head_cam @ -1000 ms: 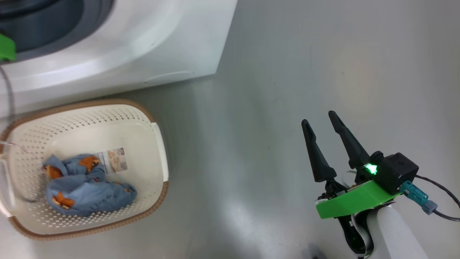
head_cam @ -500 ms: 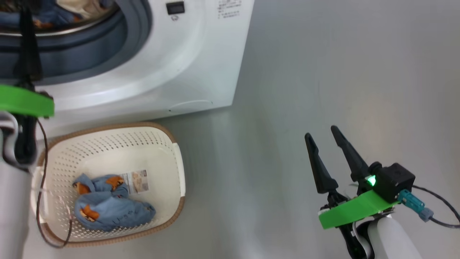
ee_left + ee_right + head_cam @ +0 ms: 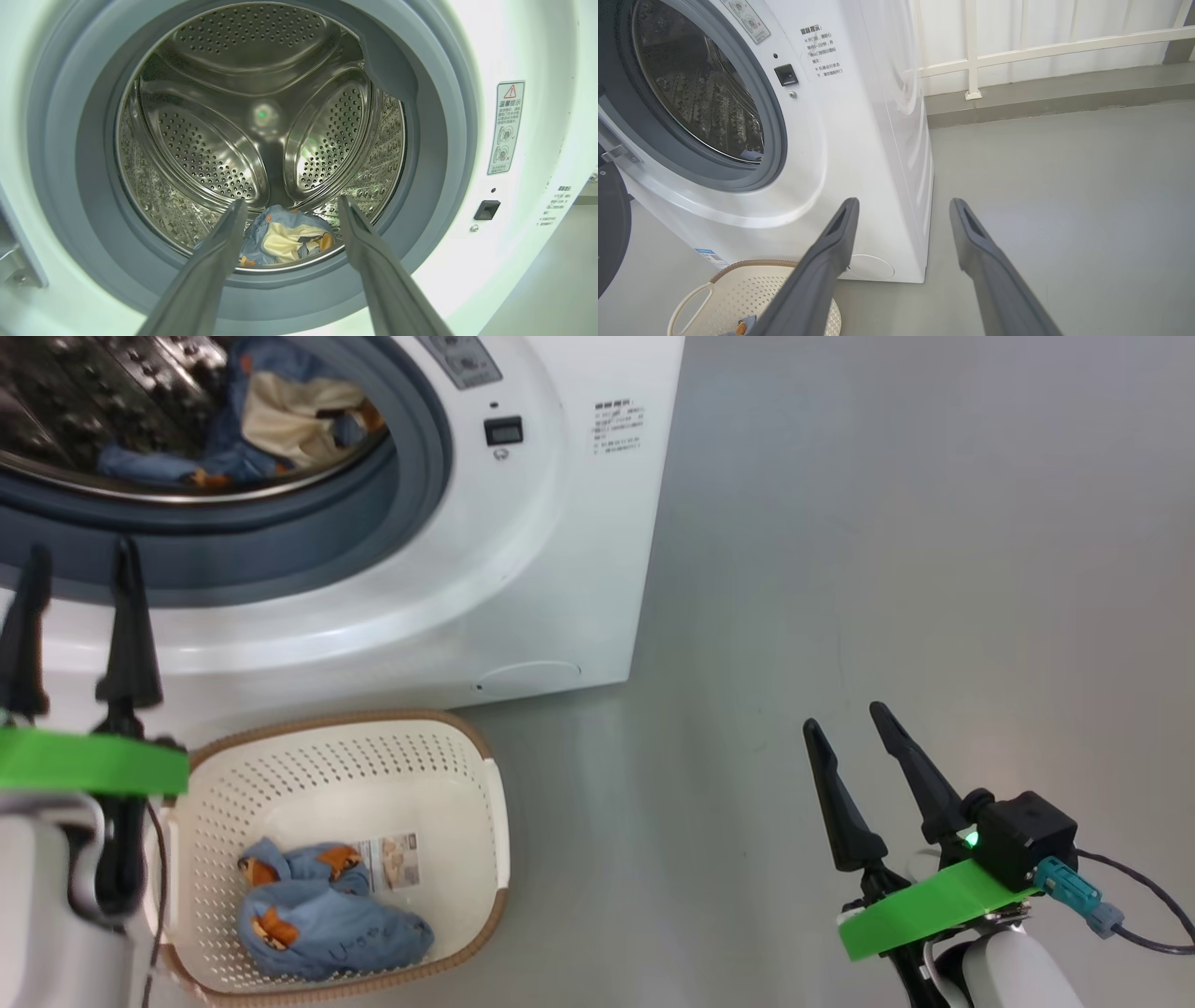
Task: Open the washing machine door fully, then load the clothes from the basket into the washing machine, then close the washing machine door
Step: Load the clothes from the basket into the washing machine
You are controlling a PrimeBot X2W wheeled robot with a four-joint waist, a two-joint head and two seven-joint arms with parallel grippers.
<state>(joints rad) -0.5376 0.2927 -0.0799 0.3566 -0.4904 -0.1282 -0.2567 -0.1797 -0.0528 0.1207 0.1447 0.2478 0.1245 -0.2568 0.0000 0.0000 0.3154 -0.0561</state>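
Grippers, both with fingers spread and empty: left gripper point(image 3: 79, 560) pointed far, into the washing machine point(image 3: 560, 569), whose mouth faced near; right gripper point(image 3: 845, 717) pointed far over the floor point(image 3: 934, 569) at right. Clothes point(image 3: 285, 235) lay in the drum point(image 3: 210, 154) and in the basket point(image 3: 373, 721), near the machine's foot, long axis left–right.

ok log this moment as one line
door open | drum: some clothes | basket: more clothes | left gripper open, empty, at drum | right gripper open, empty, over floor

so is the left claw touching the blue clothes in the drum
Apart. Head view: open left claw sits outside the grey gasket; blue fabric clothes lie inside the steel drum.
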